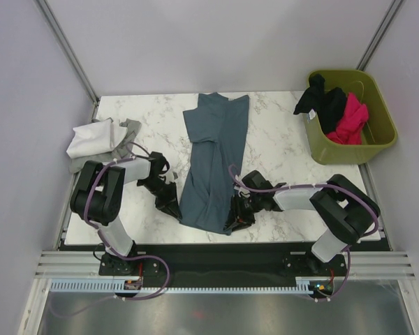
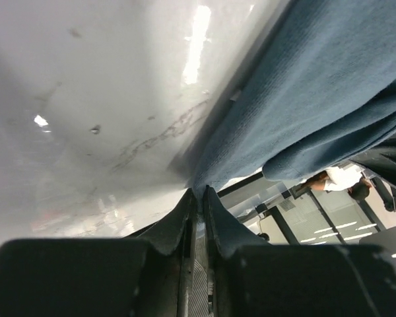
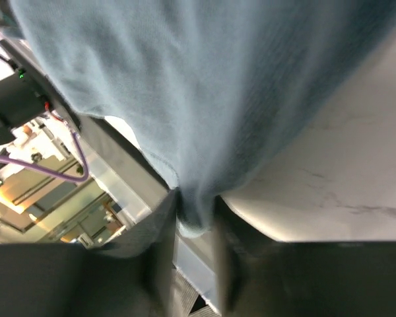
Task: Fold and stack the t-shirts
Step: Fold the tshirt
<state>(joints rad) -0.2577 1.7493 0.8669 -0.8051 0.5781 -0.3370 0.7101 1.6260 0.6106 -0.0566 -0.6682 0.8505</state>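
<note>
Down the middle of the table (image 1: 286, 139) lies the blue-grey shirt (image 1: 213, 157), folded into a long strip, collar at the far edge, hem at the near edge. Left gripper (image 1: 173, 207) is down at the near left corner, and its wrist camera shows the fingers (image 2: 173, 223) squeezed almost together, with the hem nipped between the tips. Right gripper (image 1: 239, 218) is at the near right corner, jaws narrow, a bunch of the cloth caught between them and touching both. Over at the far left, well apart, a white shirt (image 1: 91, 138) lies folded on a grey cloth (image 1: 130, 129). Off the far right corner sits the green bin (image 1: 385, 125), a black shirt (image 1: 325, 103) and a pink shirt (image 1: 349, 124) heaped inside.
</note>
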